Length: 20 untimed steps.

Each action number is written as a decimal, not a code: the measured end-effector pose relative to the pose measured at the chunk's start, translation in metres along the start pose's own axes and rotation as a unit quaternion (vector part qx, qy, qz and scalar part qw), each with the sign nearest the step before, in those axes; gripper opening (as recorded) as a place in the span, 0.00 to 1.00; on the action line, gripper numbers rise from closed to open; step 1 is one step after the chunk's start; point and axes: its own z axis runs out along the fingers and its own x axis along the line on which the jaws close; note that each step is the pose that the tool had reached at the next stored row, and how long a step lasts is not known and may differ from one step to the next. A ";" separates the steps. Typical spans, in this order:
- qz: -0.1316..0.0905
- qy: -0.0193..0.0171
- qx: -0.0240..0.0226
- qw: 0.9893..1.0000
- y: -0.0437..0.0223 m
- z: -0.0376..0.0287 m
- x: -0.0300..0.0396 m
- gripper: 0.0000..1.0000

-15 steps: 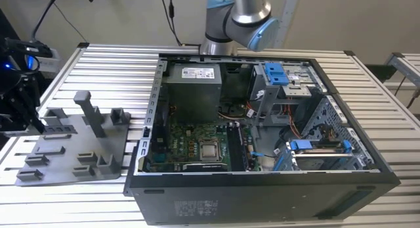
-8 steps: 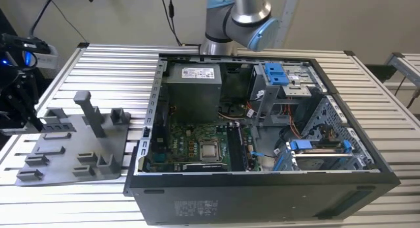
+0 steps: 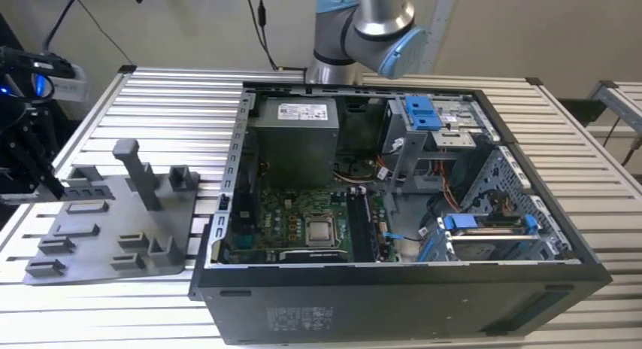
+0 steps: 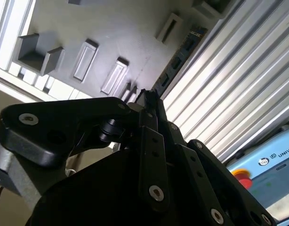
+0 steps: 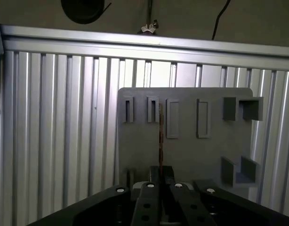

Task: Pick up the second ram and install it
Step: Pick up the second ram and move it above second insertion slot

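The second ram [image 4: 182, 52] is a thin green stick seen nearly edge-on, running out from my fingertips over the grey fixture plate [image 4: 111, 28]. In the first wrist view the ram [image 5: 160, 134] is a narrow line across the grey fixture plate [image 5: 187, 150]. My gripper [image 4: 147, 98] is shut on the middle of it; the gripper [image 5: 161, 173] has both fingers pressed together around the stick. In the exterior view the gripper [image 3: 45, 185] hangs at the far left over the fixture plate [image 3: 110, 213]. I cannot tell whether the stick still touches the plate.
An open computer case [image 3: 401, 292] lies at the centre of the slatted table, with the motherboard [image 3: 291, 213], a grey power supply [image 3: 293, 138] and blue drive clips [image 3: 422, 112] inside. Upright grey blocks [image 3: 135, 172] rise from the fixture plate. A red button [image 4: 241, 175] sits beside the table.
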 end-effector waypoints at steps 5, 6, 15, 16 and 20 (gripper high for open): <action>0.000 0.000 0.000 1.000 0.0000 -0.0051 -0.0002 0.14; 0.000 0.000 0.000 1.000 -0.0001 -0.0067 -0.0002 0.14; 0.000 0.000 0.000 1.000 -0.0002 -0.0188 -0.0006 0.14; 0.000 0.000 0.000 1.000 -0.0002 -0.0203 -0.0007 0.14; 0.000 0.000 0.000 1.000 -0.0003 -0.0259 -0.0009 0.14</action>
